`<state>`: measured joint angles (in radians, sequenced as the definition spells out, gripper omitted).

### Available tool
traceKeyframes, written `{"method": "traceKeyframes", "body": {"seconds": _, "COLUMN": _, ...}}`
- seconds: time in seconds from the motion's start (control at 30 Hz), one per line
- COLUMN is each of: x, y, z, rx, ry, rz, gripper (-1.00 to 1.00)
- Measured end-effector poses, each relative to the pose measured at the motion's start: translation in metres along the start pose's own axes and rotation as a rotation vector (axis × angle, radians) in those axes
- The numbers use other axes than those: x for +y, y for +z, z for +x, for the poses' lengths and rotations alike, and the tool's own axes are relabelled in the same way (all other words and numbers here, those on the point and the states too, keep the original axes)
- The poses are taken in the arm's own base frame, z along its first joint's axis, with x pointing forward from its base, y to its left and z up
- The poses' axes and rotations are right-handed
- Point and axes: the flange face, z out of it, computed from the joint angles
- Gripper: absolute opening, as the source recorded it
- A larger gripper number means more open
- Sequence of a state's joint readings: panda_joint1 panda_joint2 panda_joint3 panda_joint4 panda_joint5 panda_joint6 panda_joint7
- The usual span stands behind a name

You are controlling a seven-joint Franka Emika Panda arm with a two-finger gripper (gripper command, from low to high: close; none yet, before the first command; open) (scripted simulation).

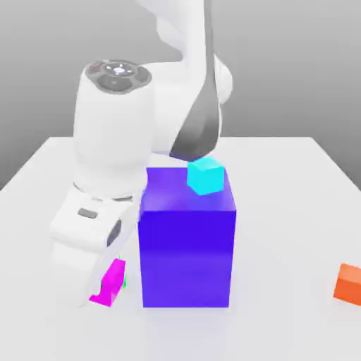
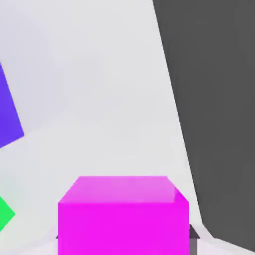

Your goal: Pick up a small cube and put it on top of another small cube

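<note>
Magenta cube (image 1: 108, 285) is already in the gripper (image 1: 106, 289): in the hand view it sits square in front of the camera with the jaws drawn tight on its two sides, so the grasp, the first half of the job, looks done. In the exterior view the cube shows low down near the front edge of the white table (image 1: 296, 176), just beside the big blue-violet block (image 1: 187, 247) on the exterior view's left, with most of the hand in front of it. A thin sliver of the green cube (image 1: 123, 280) peeks out right behind the magenta one there, and in the hand view a green corner (image 2: 5, 213) lies off to one side of the held cube, not under it. From that I judge the stacking is not yet done: the magenta cube has still to be brought squarely over the green one, lowered onto its top and let go. Whether the held cube is touching the table or just clear of it I cannot tell. A cyan cube (image 1: 206, 175) rests on top of the blue-violet block, and an orange cube (image 1: 348, 283) lies well apart toward the table's front corner on the exterior view's right; neither is involved.
</note>
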<state>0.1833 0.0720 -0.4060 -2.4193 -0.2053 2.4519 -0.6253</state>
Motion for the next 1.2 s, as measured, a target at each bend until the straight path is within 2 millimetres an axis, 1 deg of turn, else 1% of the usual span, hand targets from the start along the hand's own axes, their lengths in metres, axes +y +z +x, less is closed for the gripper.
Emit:
{"method": "traceKeyframes", "body": {"seconds": 0.2, "x": -0.016, "y": 0.017, "z": -0.039, "rx": 0.009, "ry": -0.115, "rz": 0.054, "gripper": -1.00}}
{"method": "traceKeyframes", "body": {"seconds": 0.4, "x": -0.035, "y": 0.029, "z": -0.078, "rx": 0.048, "ry": -0.227, "rz": 0.093, "gripper": -1.00}}
{"method": "traceKeyframes", "body": {"seconds": 0.67, "x": -0.059, "y": 0.043, "z": -0.131, "rx": 0.117, "ry": -0.371, "rz": 0.089, "gripper": -1.00}}
{"method": "traceKeyframes", "body": {"seconds": 0.73, "x": -0.062, "y": 0.047, "z": -0.146, "rx": 0.134, "ry": -0.388, "rz": 0.078, "gripper": -1.00}}
{"method": "traceKeyframes", "body": {"seconds": 0.8, "x": -0.061, "y": 0.049, "z": -0.153, "rx": 0.132, "ry": -0.386, "rz": 0.072, "gripper": -1.00}}
{"method": "traceKeyframes", "body": {"seconds": 0.87, "x": -0.058, "y": 0.050, "z": -0.155, "rx": 0.123, "ry": -0.382, "rz": 0.070, "gripper": -1.00}}
{"method": "traceKeyframes", "body": {"seconds": 1.03, "x": -0.053, "y": 0.056, "z": -0.157, "rx": 0.103, "ry": -0.374, "rz": 0.064, "gripper": -1.00}}
{"method": "traceKeyframes", "body": {"seconds": 1.2, "x": -0.051, "y": 0.069, "z": -0.155, "rx": 0.096, "ry": -0.373, "rz": 0.059, "gripper": -1.00}}
